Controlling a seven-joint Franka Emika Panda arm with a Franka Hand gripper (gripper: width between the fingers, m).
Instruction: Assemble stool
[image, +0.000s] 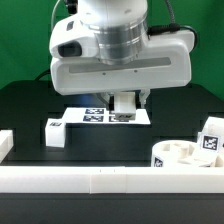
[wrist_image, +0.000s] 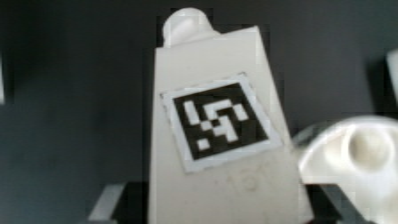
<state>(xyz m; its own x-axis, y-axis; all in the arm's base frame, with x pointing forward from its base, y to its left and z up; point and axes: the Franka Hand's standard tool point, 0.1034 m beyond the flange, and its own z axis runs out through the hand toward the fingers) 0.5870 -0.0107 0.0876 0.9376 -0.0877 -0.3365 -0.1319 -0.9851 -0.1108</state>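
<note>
Black-fingered gripper (image: 127, 103): one, hanging from the white arm (image: 120, 50) near the middle of the exterior view; it is taken as the centre of the clock face used below. Its jaws are closed onto the sides of one leg.
Fingers (wrist_image: 118, 200): two, seen in the wrist view pressed against the opposite flanks of that leg's near end.
Held leg (wrist_image: 214, 90): one, white and blocky. It carries one black-and-white square tag (wrist_image: 222, 122) on the face turned to the wrist camera and a rounded peg at its far end.
Blurred white shape (wrist_image: 356, 150): one, just beside the held leg in the wrist view; too soft to identify.
Marker board (image: 92, 115): one flat white sheet on the table, directly beneath the gripper and reaching out toward 9 o'clock.
Loose leg (image: 54, 131): one, lying on the table at 8 o'clock, apart from the marker board.
Seat disc (image: 178, 156): one, white and ring-like, resting between 4 and 5 o'clock.
Third leg (image: 211, 137): one, tag facing the camera, between 3 and 4 o'clock and just beside the seat disc; contact cannot be judged.
Leg count: three in all.
Rail wall (image: 100, 181): one long white bar across 6 o'clock, with a short return at 8 o'clock.
Table (image: 30, 105): black and matte.
Backdrop (image: 20, 40): green, filling the scene behind the arm from 9 to 3 o'clock.
</note>
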